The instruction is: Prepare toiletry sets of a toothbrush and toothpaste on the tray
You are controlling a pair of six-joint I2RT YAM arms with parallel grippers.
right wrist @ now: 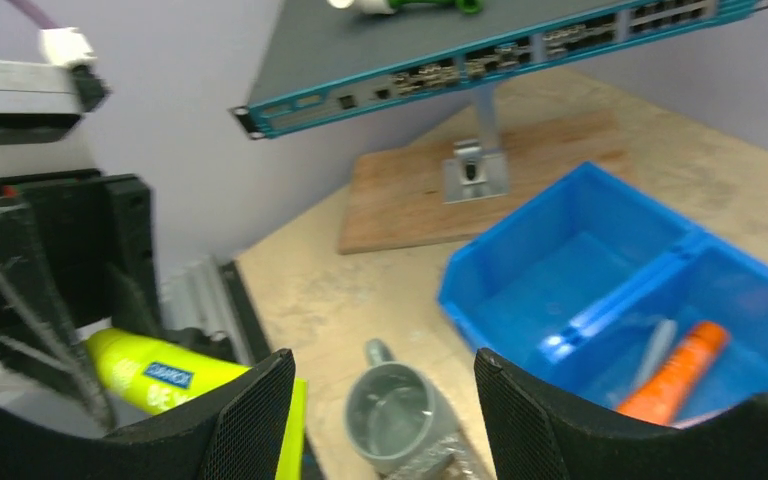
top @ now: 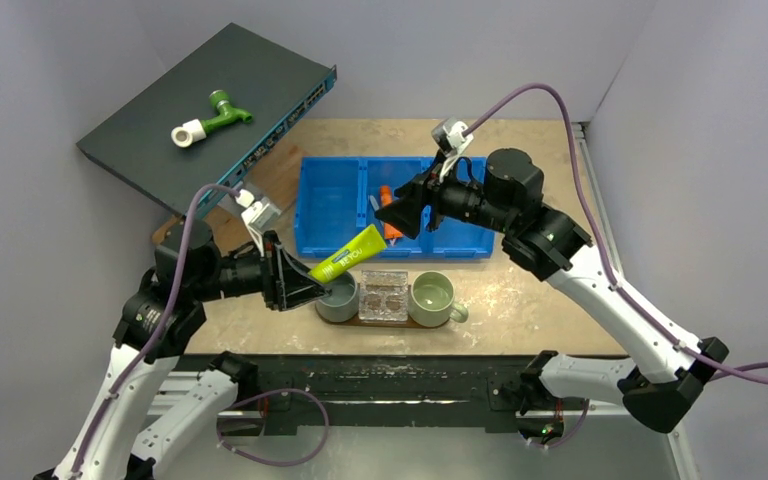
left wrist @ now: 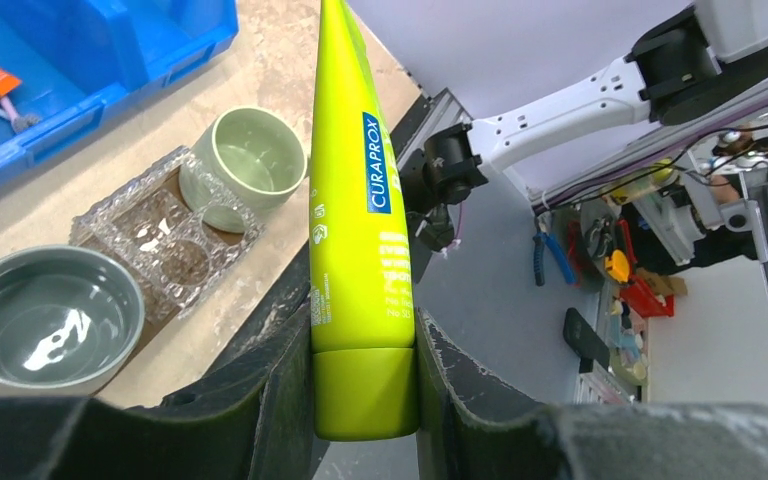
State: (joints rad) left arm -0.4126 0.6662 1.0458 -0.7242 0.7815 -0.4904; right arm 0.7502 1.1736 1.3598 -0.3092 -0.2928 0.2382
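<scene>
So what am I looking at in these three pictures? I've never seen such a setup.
Two robot arms are bolted at the edge of a table, each with a two-finger gripper. One picture looks down from above; the other two come from cameras on the wrists. The left gripper is shut on a lime-green tube at its cap end. The right gripper is open and empty near a blue bin holding an orange tube. A grey mug, a green mug and a clear plastic holder stand on a dark tray. A network switch is propped at the back left.

Overhead camera looks down; close wrist cameras share the lime-green tube (left wrist: 360,230).
</scene>
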